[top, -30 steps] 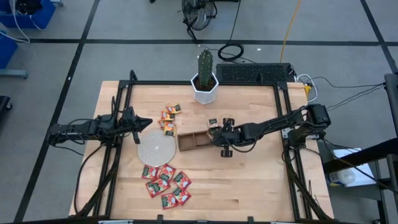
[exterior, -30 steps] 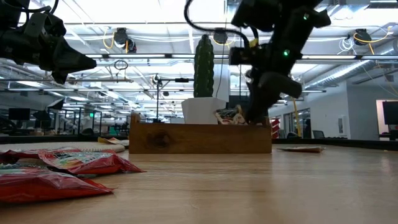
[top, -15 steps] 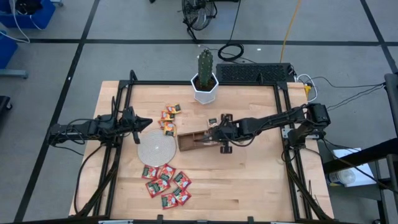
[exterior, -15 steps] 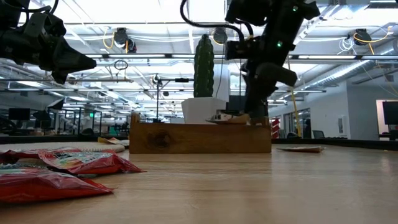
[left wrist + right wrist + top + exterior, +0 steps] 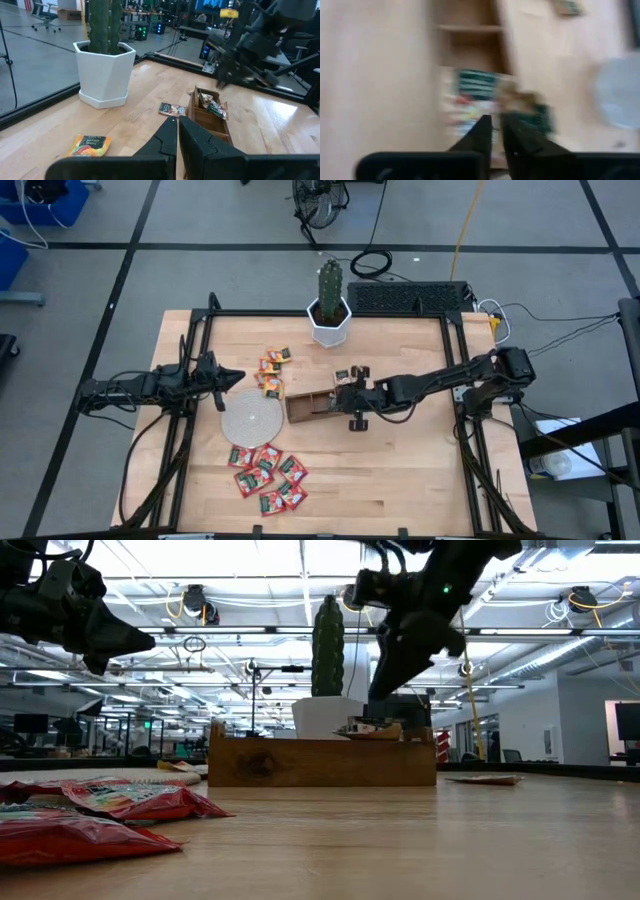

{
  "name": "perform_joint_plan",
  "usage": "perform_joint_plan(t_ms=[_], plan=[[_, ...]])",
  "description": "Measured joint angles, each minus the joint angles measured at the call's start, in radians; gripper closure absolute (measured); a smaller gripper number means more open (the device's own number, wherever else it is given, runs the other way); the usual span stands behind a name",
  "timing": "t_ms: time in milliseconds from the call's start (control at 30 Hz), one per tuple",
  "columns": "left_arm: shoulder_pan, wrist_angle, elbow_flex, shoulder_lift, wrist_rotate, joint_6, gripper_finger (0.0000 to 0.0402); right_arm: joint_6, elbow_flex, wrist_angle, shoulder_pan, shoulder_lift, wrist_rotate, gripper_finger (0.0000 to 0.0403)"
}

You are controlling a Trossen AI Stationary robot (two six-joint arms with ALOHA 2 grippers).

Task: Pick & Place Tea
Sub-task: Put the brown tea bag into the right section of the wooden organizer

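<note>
Right pincer [image 5: 385,675] has lifted off the brown tray [image 5: 310,407], nearly clenched, grasping nothing; whitish sachets [image 5: 212,106] lie in the tray's 3 o'clock compartment. Left pincer [image 5: 232,376] hovers clenched at 9 o'clock of the desk [image 5: 400,470].

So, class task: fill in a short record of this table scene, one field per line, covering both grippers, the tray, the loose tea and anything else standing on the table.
left gripper: shut, empty, beside the round disc
right gripper: over the tray's right end, nothing visibly held
tray: sachets in right-end compartment
red sachets: cluster near front edge
orange sachets: group left of the tray
lone sachet: behind the tray
cactus pot: back centre
</note>
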Motion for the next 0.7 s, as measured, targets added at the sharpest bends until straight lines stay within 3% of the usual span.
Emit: perform_joint_plan(t_ms=[133,233,333,467,700], plan=[[0.0,0.0,0.0,0.0,0.0,0.0,0.038,0.028,0.0,0.026,0.035,0.009,-0.065,0.0279],[0.0,-0.001,0.0,0.0,0.0,0.0,0.038,0.012,-0.019,0.014,0.055,0.022,-0.005,0.0218],[0.0,-0.001,0.0,0.0,0.0,0.0,0.038,0.01,-0.049,0.031,0.066,0.032,0.043,0.0189],[0.0,-0.001,0.0,0.0,0.0,0.0,0.038,0.026,-0.088,0.066,0.068,0.032,0.062,0.0195],[0.0,-0.001,0.0,0.0,0.0,0.0,0.038,0.046,-0.093,0.069,0.067,0.032,0.064,0.0256]])
